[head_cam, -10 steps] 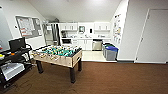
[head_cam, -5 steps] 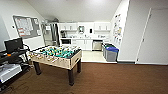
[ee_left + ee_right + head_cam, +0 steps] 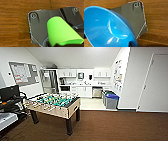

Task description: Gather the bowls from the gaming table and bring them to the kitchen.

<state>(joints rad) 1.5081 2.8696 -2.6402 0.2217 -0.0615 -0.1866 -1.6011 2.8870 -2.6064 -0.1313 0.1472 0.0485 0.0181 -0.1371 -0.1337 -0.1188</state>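
One bright blue bowl [image 3: 107,30] fills my right wrist view, tilted over brown floor; my left wrist view has a green cup [image 3: 61,31]. Both pincers are clenched on these. Ahead, past the foosball table [image 3: 53,105], I see the kitchen [image 3: 82,82].

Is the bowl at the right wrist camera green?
No, the bowl in the right wrist view is bright blue with a glossy inside; the green thing is a cup in the left wrist view.
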